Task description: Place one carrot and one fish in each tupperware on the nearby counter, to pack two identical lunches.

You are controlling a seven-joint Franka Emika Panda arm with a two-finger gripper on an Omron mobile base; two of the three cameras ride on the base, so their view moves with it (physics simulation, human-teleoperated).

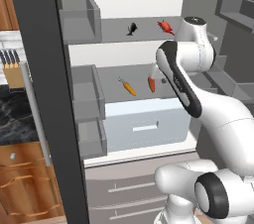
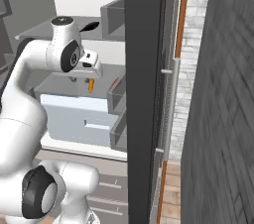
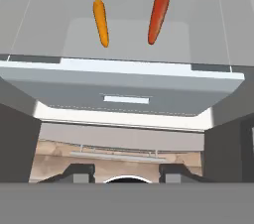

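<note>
An open fridge with grey shelves (image 1: 134, 72); on the middle shelf lie two carrots: a slim orange carrot (image 3: 101, 21) with a green stalk at 11 o'clock in the hand view, a stubbier red-orange carrot (image 3: 158, 17) at 1 o'clock; the gripper (image 3: 128, 173) holds nothing, its finger tips standing apart.

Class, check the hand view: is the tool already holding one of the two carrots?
No: both carrots lie loose on the shelf, far from the tool.

Soft, even light fills the open fridge (image 1: 144, 59), brightest on its white back wall; shadows are faint, no glare, and edges look slightly soft and pixelated throughout.
</note>
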